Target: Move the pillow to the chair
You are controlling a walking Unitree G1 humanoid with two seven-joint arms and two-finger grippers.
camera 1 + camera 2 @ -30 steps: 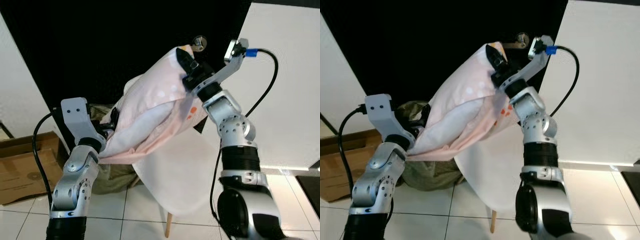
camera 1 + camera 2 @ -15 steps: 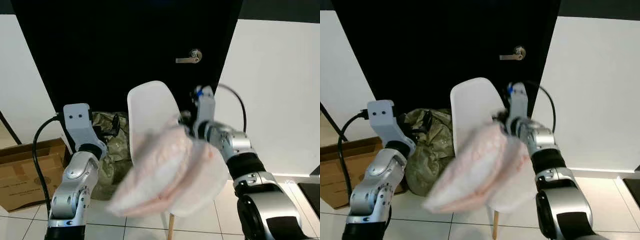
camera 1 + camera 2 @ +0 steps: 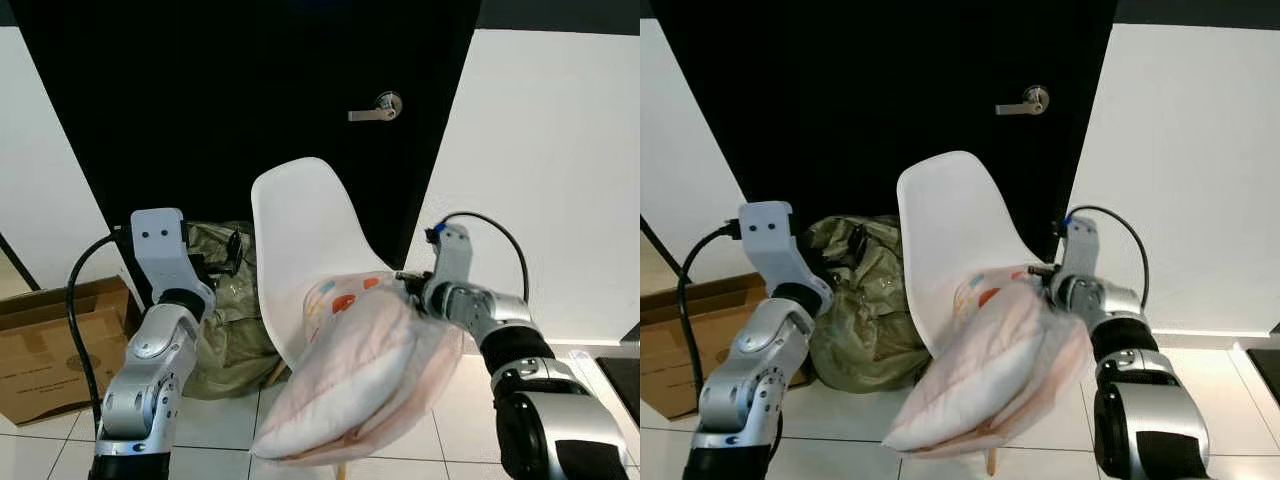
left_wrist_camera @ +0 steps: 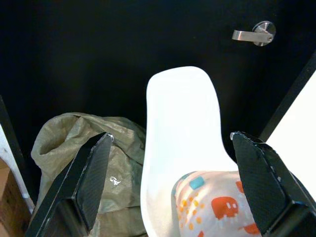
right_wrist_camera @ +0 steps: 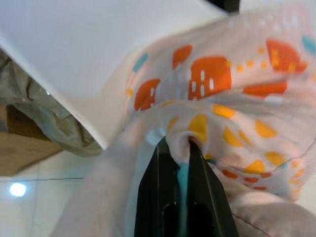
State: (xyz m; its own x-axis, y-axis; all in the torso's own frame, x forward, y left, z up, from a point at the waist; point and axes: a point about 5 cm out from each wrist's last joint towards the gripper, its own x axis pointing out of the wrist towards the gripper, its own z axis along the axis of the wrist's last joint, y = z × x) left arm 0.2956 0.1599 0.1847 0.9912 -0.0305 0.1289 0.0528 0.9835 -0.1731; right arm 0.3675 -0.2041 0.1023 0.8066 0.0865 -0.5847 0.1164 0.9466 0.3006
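The pillow [image 3: 350, 375], pink-white with orange and teal prints, lies slanted on the seat of the white shell chair [image 3: 300, 215], and its lower end hangs past the seat's front edge. My right gripper [image 3: 408, 285] is at the seat's right side, shut on a bunched fold of the pillow's upper corner [image 5: 197, 123]. My left gripper [image 4: 170, 137] is open and holds nothing. It is raised to the left of the chair and points at the backrest [image 4: 180, 113].
An olive-green sack [image 3: 225, 300] sits on the floor just left of the chair, with a cardboard box [image 3: 40, 345] farther left. Behind the chair is a black door with a lever handle [image 3: 375, 105]. A white wall [image 3: 560, 180] is at the right. The floor is pale tile.
The pillow, held high by both grippers a second ago, has swung down onto the chair seat. The left gripper has let go of it; the right arm has lowered with it.
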